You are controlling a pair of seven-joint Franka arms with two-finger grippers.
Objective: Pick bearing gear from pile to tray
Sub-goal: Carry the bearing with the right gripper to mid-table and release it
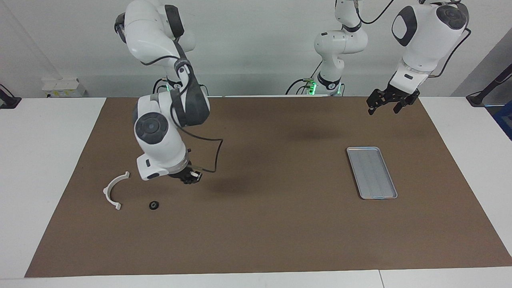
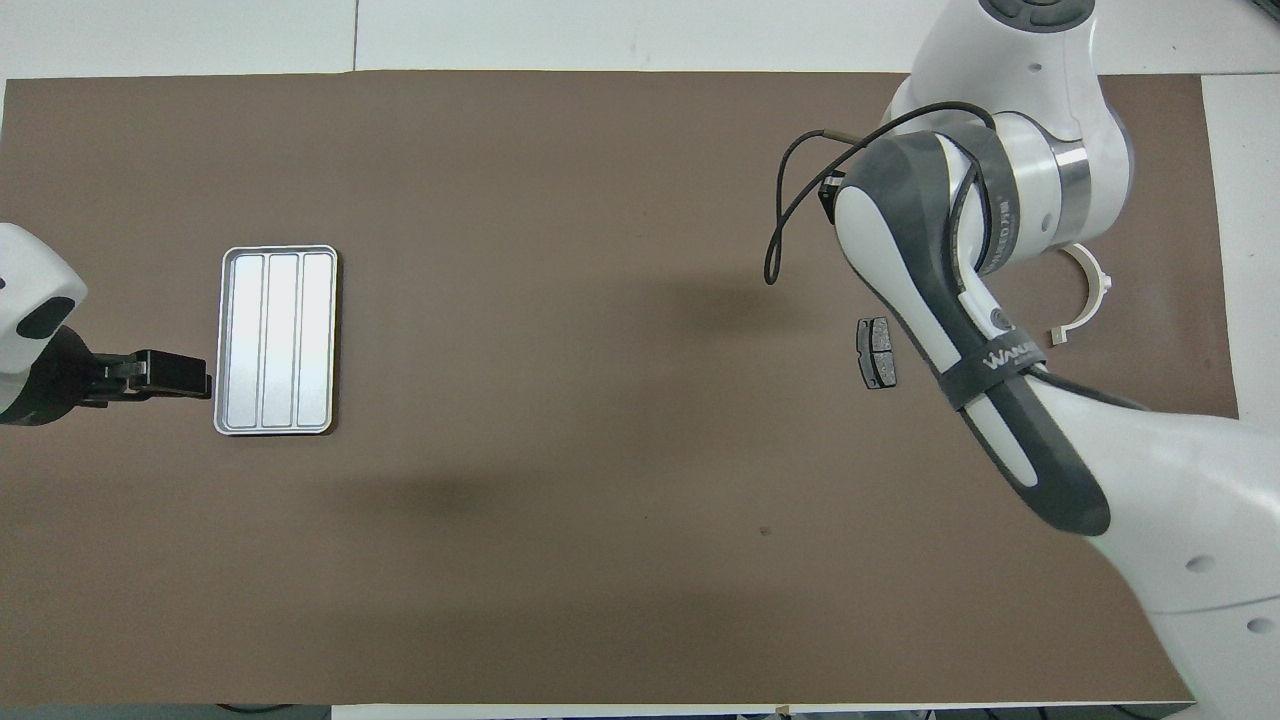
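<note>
The left tool [image 1: 390, 103] waits open over the table beside the empty tray [image 1: 372, 172]. The right tool [image 1: 191, 177] hangs closed near the white bracket [image 1: 114, 191]; any catch is too small to tell. A black round piece [image 1: 154, 205] lies on the table there, so the grip may be empty, or may slip.

Blk round gear [image 1: 154, 205] beside wht bracket [image 1: 114, 191]; silver tray [image 1: 372, 172] flat.

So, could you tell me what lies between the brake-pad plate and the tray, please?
Nothing: the overhead view shows only bare brown mat between the brake-pad plate and the tray.
</note>
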